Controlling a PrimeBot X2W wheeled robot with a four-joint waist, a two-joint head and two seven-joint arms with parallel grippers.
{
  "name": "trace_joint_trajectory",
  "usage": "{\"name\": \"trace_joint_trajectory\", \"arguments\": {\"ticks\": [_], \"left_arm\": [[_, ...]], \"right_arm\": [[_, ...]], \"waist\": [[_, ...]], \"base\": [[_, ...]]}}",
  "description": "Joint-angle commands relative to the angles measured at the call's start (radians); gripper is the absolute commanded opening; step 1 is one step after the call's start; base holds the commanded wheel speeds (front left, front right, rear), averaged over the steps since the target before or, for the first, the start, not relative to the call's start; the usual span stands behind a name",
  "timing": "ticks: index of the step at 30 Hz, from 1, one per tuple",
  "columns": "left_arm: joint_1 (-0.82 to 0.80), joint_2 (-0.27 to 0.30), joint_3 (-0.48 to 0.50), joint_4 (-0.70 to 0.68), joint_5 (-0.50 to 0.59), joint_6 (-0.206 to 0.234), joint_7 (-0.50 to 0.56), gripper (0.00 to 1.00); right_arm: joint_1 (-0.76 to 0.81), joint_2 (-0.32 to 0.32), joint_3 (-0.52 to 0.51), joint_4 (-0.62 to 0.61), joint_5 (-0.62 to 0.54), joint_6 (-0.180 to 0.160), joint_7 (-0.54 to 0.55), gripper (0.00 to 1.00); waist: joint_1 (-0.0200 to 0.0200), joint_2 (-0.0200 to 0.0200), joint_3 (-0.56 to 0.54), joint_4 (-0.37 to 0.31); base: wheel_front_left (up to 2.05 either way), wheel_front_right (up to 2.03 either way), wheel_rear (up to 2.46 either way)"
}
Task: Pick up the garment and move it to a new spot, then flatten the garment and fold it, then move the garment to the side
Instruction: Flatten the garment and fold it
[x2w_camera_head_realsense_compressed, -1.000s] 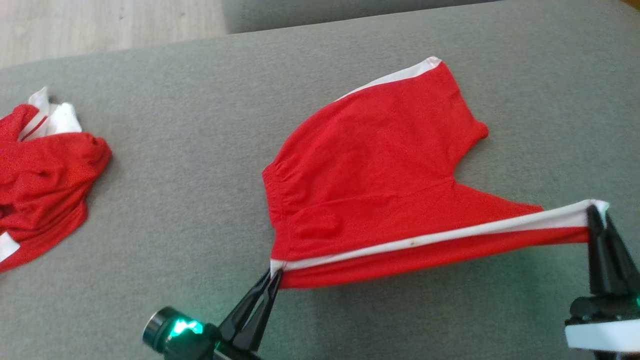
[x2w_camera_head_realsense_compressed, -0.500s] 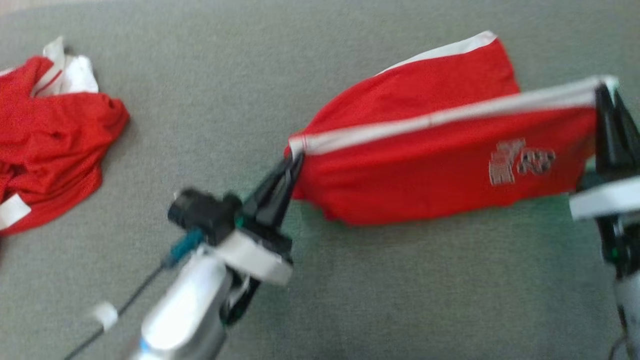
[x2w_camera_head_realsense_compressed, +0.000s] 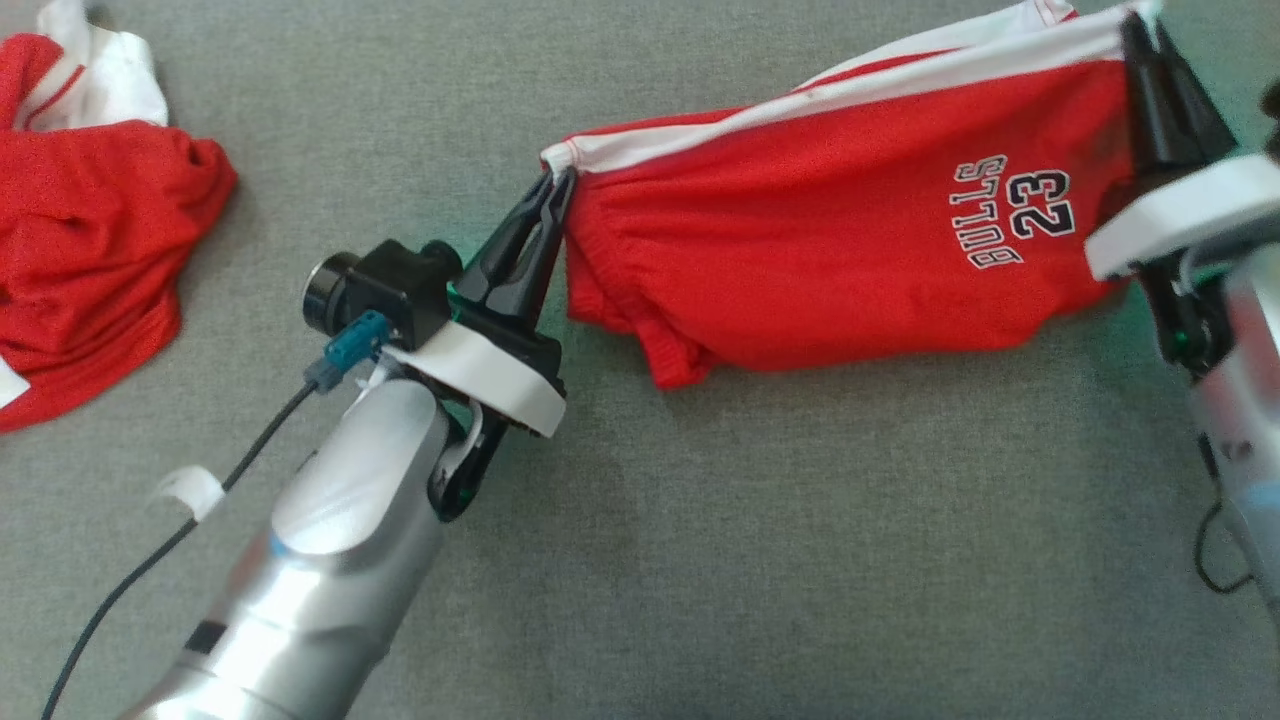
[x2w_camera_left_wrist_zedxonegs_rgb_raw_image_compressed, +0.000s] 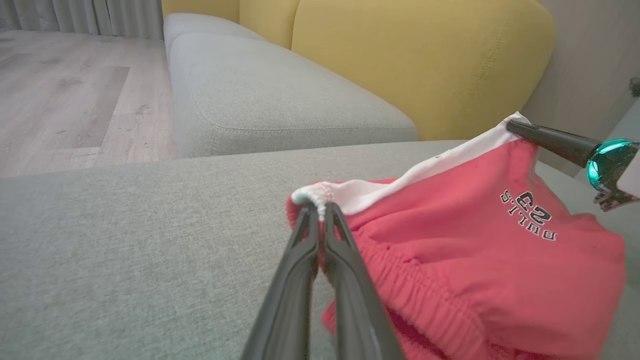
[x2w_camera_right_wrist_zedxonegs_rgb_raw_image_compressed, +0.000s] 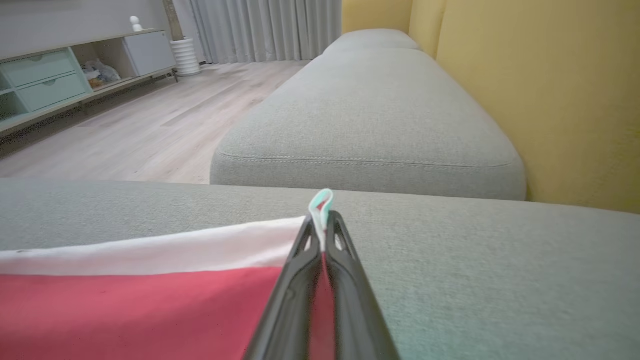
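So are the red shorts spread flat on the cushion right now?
No, lifted. The red shorts hang from their white-striped edge, pulled taut between the left gripper and right gripper, each with jaws shut on it.

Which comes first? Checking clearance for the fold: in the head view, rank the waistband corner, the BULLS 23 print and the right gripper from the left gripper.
1. Waistband corner, pinched in the left gripper.
2. BULLS 23 print, on the shorts toward the right.
3. Right gripper, at the far upper right.
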Motion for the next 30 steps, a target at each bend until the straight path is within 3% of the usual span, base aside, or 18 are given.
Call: {"name": "trace_joint_trajectory", "arguments": {"ticks": [1, 2, 3, 9, 14, 20, 25, 30], "left_arm": [[-0.055, 0.011, 0.027, 0.018, -0.002, 0.002, -0.022, 0.34], [-0.060, 0.009, 0.029, 0.031, 0.001, 0.002, -0.025, 0.91], [-0.062, 0.006, 0.034, 0.041, 0.002, 0.003, -0.028, 1.00], [-0.034, -0.007, 0.066, 0.043, 0.033, 0.030, -0.035, 1.00], [0.109, -0.016, 0.162, -0.119, 0.138, 0.129, -0.035, 1.00], [0.341, -0.049, 0.261, -0.367, 0.284, 0.223, -0.035, 1.00], [0.467, -0.074, 0.289, -0.479, 0.327, 0.235, -0.035, 1.00], [0.496, -0.082, 0.279, -0.513, 0.345, 0.224, -0.035, 1.00]], "right_arm": [[-0.059, 0.011, 0.057, 0.044, 0.034, -0.001, -0.030, 0.38], [-0.072, 0.016, 0.064, 0.062, 0.043, -0.001, -0.035, 1.00], [-0.081, 0.023, 0.069, 0.075, 0.054, -0.001, -0.040, 1.00], [-0.043, 0.056, 0.048, 0.038, 0.096, -0.001, -0.046, 1.00], [0.091, 0.088, 0.013, 0.008, 0.127, -0.001, -0.046, 1.00], [0.132, 0.082, -0.041, 0.115, 0.135, -0.001, -0.047, 1.00], [0.101, 0.065, -0.044, 0.250, 0.175, -0.001, -0.034, 1.00], [0.053, 0.039, -0.034, 0.358, 0.216, -0.001, 0.004, 1.00]], "waist": [[-0.0002, 0.0000, 0.018, -0.009], [-0.0002, 0.0000, 0.020, -0.011], [-0.0002, 0.0000, 0.021, -0.012], [-0.0002, 0.0000, 0.005, -0.021], [-0.0002, 0.0000, -0.043, -0.025], [-0.0002, 0.0000, -0.098, 0.011], [-0.0002, 0.0000, -0.118, 0.072], [-0.0002, 0.0000, -0.104, 0.129]], "base": [[0.00, 0.00, 0.00], [0.00, 0.00, 0.00], [0.00, 0.00, 0.00], [0.00, 0.00, 0.00], [0.00, 0.00, 0.00], [0.00, 0.00, 0.00], [0.00, 0.00, 0.00], [0.00, 0.00, 0.00]]}}
